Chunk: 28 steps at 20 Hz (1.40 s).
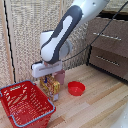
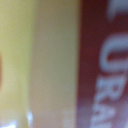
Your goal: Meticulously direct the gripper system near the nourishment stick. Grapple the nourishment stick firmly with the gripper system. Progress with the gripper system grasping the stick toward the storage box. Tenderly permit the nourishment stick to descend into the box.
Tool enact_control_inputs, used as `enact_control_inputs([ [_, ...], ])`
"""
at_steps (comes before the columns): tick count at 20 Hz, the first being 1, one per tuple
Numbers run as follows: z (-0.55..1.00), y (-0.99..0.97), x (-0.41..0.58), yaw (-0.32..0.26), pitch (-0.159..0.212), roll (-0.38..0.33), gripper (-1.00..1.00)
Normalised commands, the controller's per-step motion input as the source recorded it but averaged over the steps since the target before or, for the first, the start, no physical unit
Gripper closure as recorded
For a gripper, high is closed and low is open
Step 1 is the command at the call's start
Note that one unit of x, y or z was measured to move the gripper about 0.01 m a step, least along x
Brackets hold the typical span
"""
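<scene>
Here the white tool (image 1: 48, 76) hangs low over the snack packet (image 1: 51, 86), which stands upright on the wooden table (image 1: 95, 107), just beside the pink mug (image 1: 60, 78) and near the small red bowl (image 1: 76, 88); the red mesh basket (image 1: 25, 104) sits a little off toward the exterior view's left, close to the packet but apart from it. The tool's fingers reach down around the packet's top edge, yet whether they are pressed onto it or merely straddling it I cannot tell from these views. The packet looks light, thin and flat, probably a crinkly wrapper with some give, so it should lift easily but could tip or slide if nudged sideways; pinching across its thin dimension near the upper edge seems the safest hold, and the glossy film may be slippery, which argues for a firm squeeze. The exterior view gives the whole layout, arm, packet, mug, bowl and basket. The wrist view shows only a blurred close-up of yellow and dark red print (image 2: 95, 60) with pale lettering, which suggests the camera is very near the packet face, but it shows no fingers and no surroundings.
</scene>
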Motion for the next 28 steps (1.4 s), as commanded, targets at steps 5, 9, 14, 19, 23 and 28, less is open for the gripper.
enact_control_inputs([
  [5, 1.00, 0.00, 0.223, 0.000, 0.027, 0.047, 1.00],
  [9, 0.89, 0.00, 0.062, 0.000, 0.114, 0.037, 1.00],
  [14, 0.77, 0.07, 0.081, -0.001, 0.149, 0.052, 1.00],
  [19, 0.61, 0.47, 0.026, -0.043, 0.101, 0.088, 1.00],
  [23, 0.43, 0.64, 0.000, -0.041, 0.076, 0.095, 1.00],
  [28, 0.20, 0.76, 0.001, -0.060, 0.089, 0.018, 1.00],
])
